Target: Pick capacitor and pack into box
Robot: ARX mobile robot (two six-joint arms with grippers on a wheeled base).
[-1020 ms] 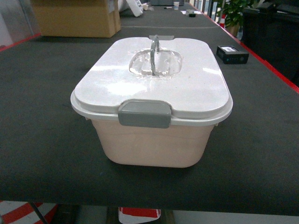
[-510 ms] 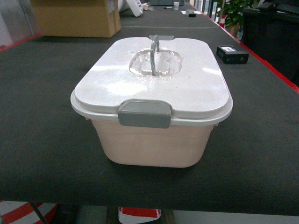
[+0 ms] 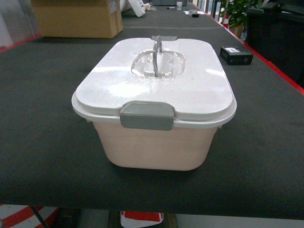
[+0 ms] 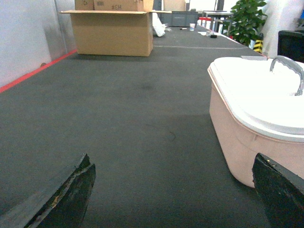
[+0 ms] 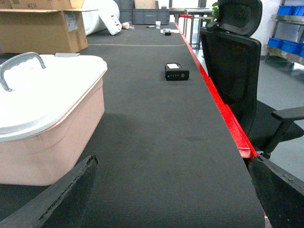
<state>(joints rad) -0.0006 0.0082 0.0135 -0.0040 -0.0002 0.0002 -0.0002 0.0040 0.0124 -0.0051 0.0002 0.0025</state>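
1. Head view shows the pale peach-pink rectangular plastic box [image 3: 154, 147] sitting near the front edge of the dark matted counter [image 3: 42, 142], roughly centred left to right.
2. Its white lid [image 3: 156, 85] is on, the grey latch [image 3: 146, 115] at the near side lies flat against the rim, and the grey handle [image 3: 156, 56] stands upright in the lid's recess.
3. My left end effector [image 4: 173, 190] sits low over the counter to the left of the box; both dark fingers [image 4: 66, 194] are spread wide apart with nothing between them.
4. My right end effector [image 5: 173, 194] sits low on the right side of the box, fingers [image 5: 61, 194] likewise spread wide and holding nothing.
5. Neither end effector touches the box.
6. Far right on the counter lies a small black rectangular device [image 5: 176, 71], well apart from the box.
7. At the far left stands a brown cardboard carton [image 4: 113, 32].
8. Off the counter's right edge stands a black office chair [image 5: 237, 66].
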